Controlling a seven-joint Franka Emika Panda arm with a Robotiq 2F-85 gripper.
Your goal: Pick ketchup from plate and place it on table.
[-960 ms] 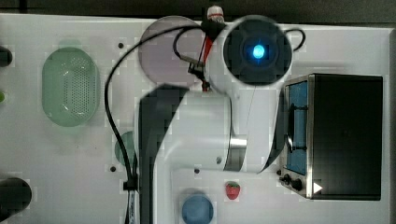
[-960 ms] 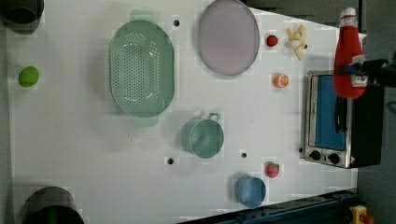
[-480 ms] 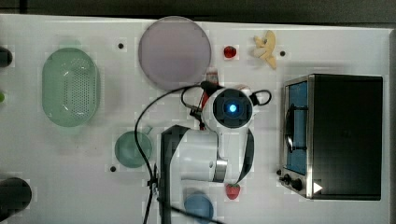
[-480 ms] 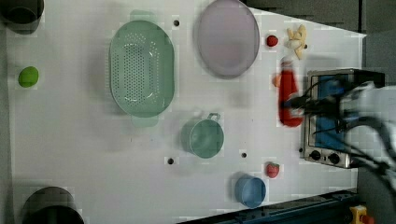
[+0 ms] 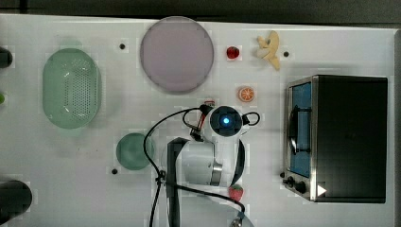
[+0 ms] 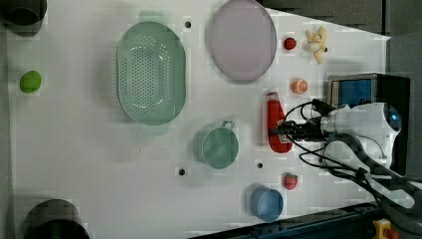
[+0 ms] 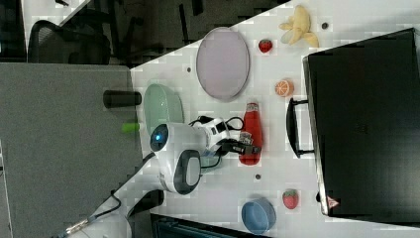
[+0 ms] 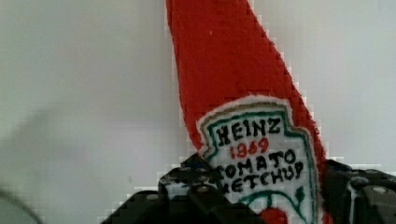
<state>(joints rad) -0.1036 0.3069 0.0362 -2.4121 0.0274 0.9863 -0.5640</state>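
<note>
Since a second ago the arm has swung the ketchup (image 6: 277,122) away from high up beside the plate and lowered it toward the table (image 6: 74,149); half a second ago the bottle was hanging beside the oven's front, and now it sits lower, in the open patch between the plate (image 6: 242,40) and the strawberry (image 6: 290,180).

The gripper (image 6: 283,131) is clamped on the ketchup, one finger on each side of the labelled lower body, as the wrist view shows, with the red neck (image 8: 219,60) reaching out ahead over white tabletop. Gripping at the wide, labelled part likely gives the fingers the firmest flat surface and leaves the narrow neck free.

In the left view the bottle lies along the table surface, cap toward the orange slice (image 6: 299,85) and base toward the strawberry, just clear of the plate, which is bare. In the right view the bottle (image 7: 251,133) sits between the plate (image 7: 223,63) and the oven's handle (image 7: 293,128), closer to the plate. Whether it already touches the table I cannot tell; its shadow looks tight against it, so I judge it very close or just landed.

The spot seems chosen for room: the green cup (image 6: 216,147), the blue cup (image 6: 266,203) and the oven (image 6: 368,94) all stand apart from it, so the fingers can spread without knocking anything. The carry looks nearly finished; what remains, I judge, is to let go and lift away. The bottle is rounded, so it may roll a little once released.
</note>
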